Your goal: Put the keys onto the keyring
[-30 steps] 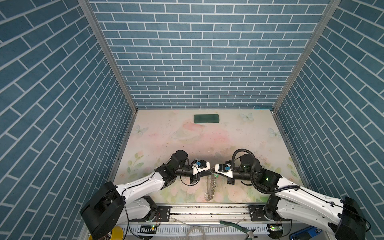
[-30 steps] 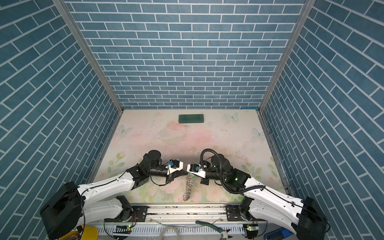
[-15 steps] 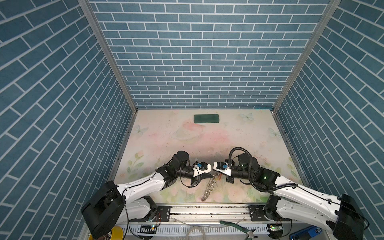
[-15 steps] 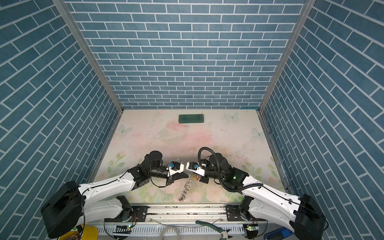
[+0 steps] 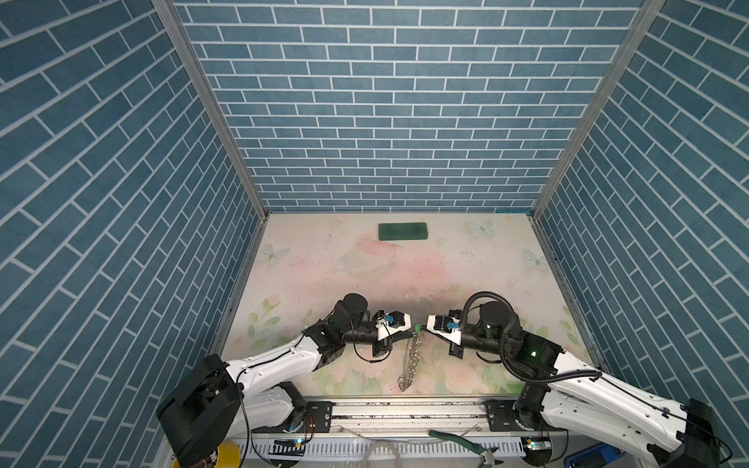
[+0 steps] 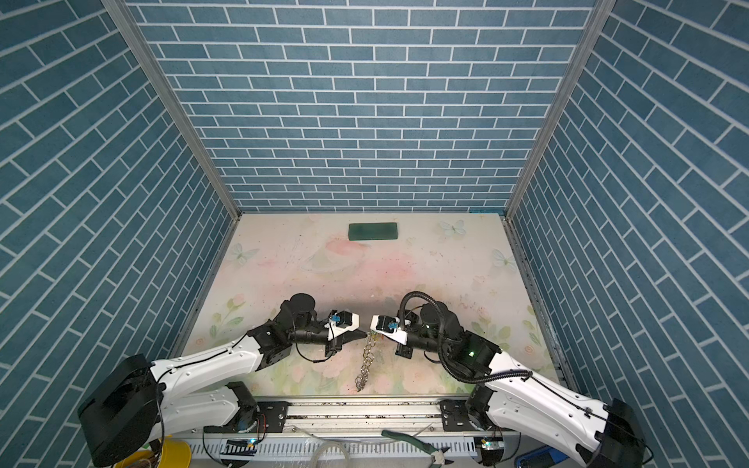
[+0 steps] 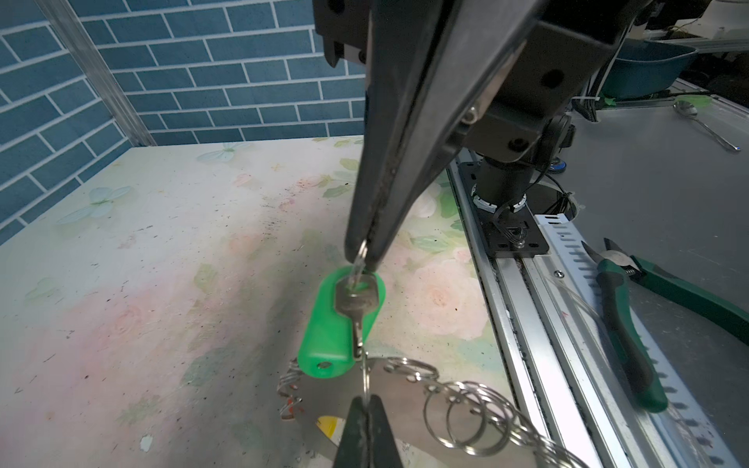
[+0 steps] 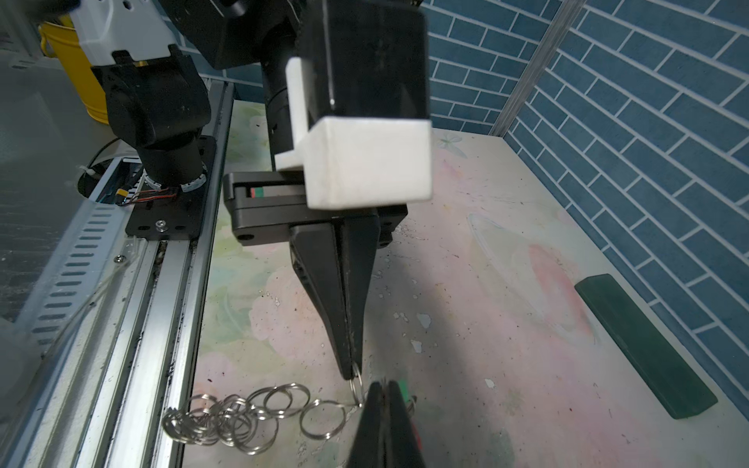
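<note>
Both arms meet above middle of worktop (image 5: 364,283), near front edge. I see right gripper (image 7: 362,259) clamped on small ring (image 7: 362,250) at head of key (image 7: 356,302) with green tag (image 7: 324,340). I see left gripper (image 7: 364,409) clamped on one split ring of keyring (image 7: 466,409); rest hangs loose. I judge rings thin, springy, slippery; key light, swings easy. Better grip ring edge, not tag.
</note>
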`<action>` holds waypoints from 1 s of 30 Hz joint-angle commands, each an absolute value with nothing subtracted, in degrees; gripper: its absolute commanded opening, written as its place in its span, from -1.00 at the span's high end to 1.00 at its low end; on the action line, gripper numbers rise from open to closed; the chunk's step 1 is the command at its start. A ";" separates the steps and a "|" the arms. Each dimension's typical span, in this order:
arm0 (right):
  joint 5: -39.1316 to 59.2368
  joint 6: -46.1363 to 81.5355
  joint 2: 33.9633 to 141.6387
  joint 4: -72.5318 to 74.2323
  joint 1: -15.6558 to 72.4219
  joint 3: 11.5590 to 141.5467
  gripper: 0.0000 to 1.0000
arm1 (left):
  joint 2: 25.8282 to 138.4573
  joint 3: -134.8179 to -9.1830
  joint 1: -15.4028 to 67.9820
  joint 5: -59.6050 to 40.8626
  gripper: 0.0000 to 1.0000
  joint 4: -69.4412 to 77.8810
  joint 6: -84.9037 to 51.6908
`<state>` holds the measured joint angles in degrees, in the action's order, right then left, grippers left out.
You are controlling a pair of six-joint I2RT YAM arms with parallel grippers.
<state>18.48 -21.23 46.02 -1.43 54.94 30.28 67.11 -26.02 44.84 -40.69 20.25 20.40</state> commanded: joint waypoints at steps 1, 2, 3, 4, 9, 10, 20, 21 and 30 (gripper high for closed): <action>19.02 -20.54 46.40 -2.96 55.35 30.10 1.00 | 66.45 -25.75 44.47 -38.85 1.00 17.88 20.81; 18.38 -20.57 46.53 -3.02 55.37 30.15 1.00 | 66.24 -25.63 44.39 -38.27 1.00 18.11 20.77; 17.52 -20.71 46.48 -2.91 55.37 30.15 1.00 | 66.02 -25.34 44.30 -37.89 1.00 18.53 20.63; 16.51 -20.82 46.41 -2.83 55.40 30.14 1.00 | 65.71 -25.04 44.14 -37.57 1.00 19.28 20.29; 13.05 -21.39 45.73 -1.34 55.46 29.88 1.00 | 64.27 -22.83 43.46 -37.22 1.00 25.41 17.85; 13.01 -21.44 45.85 -1.24 55.43 29.94 1.00 | 64.09 -22.31 43.34 -37.58 1.00 26.78 17.24; 21.59 -22.30 48.58 -1.91 55.46 31.01 1.00 | 64.34 -20.19 42.50 -41.83 1.00 35.32 12.83; 21.62 -22.37 48.86 -1.78 55.46 31.09 1.00 | 64.37 -20.18 42.54 -42.24 1.00 35.59 12.51; 20.98 -23.36 50.59 1.55 55.46 30.77 1.00 | 65.57 -20.68 42.53 -45.78 1.00 36.54 10.95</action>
